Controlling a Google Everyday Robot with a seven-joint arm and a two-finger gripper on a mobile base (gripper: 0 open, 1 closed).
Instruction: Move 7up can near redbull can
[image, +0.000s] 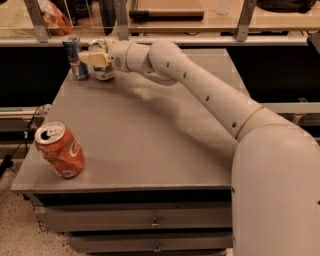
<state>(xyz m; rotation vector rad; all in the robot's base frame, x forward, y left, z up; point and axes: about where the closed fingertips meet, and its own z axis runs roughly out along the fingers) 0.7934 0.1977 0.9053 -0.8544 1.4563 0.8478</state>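
The 7up can (103, 71), whitish with green marks, stands upright at the table's far left corner. The slim blue-and-silver redbull can (75, 56) stands just left of it, a small gap between them. My gripper (98, 58) reaches in from the right on the long white arm, and its pale fingers (93, 58) sit around the upper part of the 7up can, hiding much of it.
An orange-red can (60, 150) with white lettering stands upright at the table's near left corner. The grey table (150, 145) has drawers below its front edge. A shelf rail and metal posts (120, 20) run behind the far edge.
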